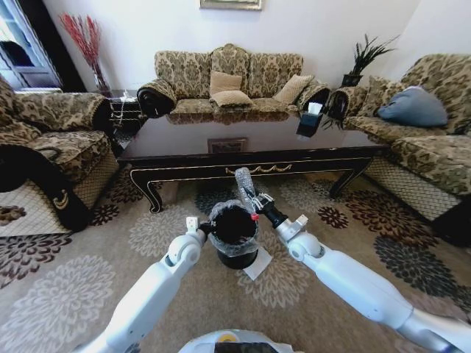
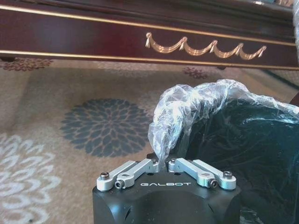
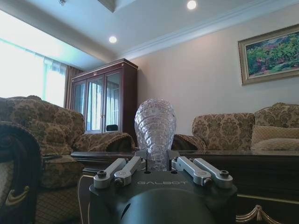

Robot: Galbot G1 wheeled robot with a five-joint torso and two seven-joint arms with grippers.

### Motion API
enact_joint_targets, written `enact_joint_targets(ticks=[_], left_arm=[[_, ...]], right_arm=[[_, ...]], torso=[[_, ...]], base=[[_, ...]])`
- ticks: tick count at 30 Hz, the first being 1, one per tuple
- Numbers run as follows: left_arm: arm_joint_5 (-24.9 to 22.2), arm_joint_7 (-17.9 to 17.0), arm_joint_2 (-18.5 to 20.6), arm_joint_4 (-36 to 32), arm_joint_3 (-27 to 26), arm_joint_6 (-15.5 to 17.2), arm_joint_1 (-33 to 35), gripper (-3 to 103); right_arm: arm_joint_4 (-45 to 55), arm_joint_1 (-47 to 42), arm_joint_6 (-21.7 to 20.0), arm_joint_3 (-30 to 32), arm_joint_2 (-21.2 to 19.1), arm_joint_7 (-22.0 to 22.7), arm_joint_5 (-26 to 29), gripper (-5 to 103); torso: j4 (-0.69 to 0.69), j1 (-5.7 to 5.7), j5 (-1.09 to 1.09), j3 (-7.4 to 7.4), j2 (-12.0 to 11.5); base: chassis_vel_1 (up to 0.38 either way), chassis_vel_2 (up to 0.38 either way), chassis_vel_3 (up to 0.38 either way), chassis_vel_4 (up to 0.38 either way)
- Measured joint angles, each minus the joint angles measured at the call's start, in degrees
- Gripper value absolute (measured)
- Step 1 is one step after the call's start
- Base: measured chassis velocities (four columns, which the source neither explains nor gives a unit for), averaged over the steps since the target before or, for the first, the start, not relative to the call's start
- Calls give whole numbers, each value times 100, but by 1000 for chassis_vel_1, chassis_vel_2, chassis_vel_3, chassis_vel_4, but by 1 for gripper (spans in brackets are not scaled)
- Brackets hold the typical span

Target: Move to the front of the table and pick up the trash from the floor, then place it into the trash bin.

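The table (image 1: 250, 151) stands ahead of you, its gold-scrolled front rail (image 2: 205, 46) facing the robot across the carpet (image 1: 66, 294). Just short of that rail, between the two arms, sits the bin (image 1: 234, 234), its rim wrapped in a crinkled clear bag (image 2: 187, 112). Your left gripper (image 2: 163, 163) is at the bin's left rim, fingers pressed together on a fold of that bag, so it looks to be steadying the bin. Your right gripper (image 1: 257, 206) is just above the bin's right rim, fingers pinching the bottle (image 1: 244, 185) by its neck; the body points up and away toward the table, and the red cap (image 1: 255, 217) sits low, over the rim. The step in hand, I judge, is the drop. To do it well, bring the cap end fully over the dark opening before you let go, because the bottle is long and could tip over the rim toward the table if released off-centre. Keep the left pinch light, so the bag is not dragged out of the bin. A white paper square (image 1: 259, 263) lies on the carpet, touching the bin's near side, partly under it; that piece is not yet picked up.
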Motion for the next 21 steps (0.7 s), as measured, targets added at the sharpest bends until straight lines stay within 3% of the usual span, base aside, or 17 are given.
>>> enact_joint_targets(ticks=[7,8,10,14,17,21], left_arm=[[-59,21,-149,91,-4,-40,-148,3],[-60,23,-168,109,-8,-42,-155,3],[-60,23,-183,127,-10,-44,-159,3],[-54,30,-188,191,-11,-48,-165,3],[-44,30,-184,219,-16,-57,-166,3],[-34,31,-174,230,-41,-62,-162,3]], right_arm=[[-131,-251,75,-8,35,-50,-132,18],[-139,-292,90,-2,40,-56,-142,23],[-153,-326,117,1,44,-71,-153,23],[-157,-336,164,6,39,-108,-158,44],[-130,-311,171,3,23,-116,-152,50],[-75,-282,182,-3,2,-119,-140,66]], torso=[[-1,-1,1,0,0],[0,0,0,0,0],[0,0,0,0,0],[0,-1,0,0,0],[1,-1,-1,0,0],[1,-1,-1,-1,0]], base=[[0,0,0,0],[0,0,0,0],[0,0,0,0],[0,0,0,0],[0,0,0,0],[0,0,0,0]])
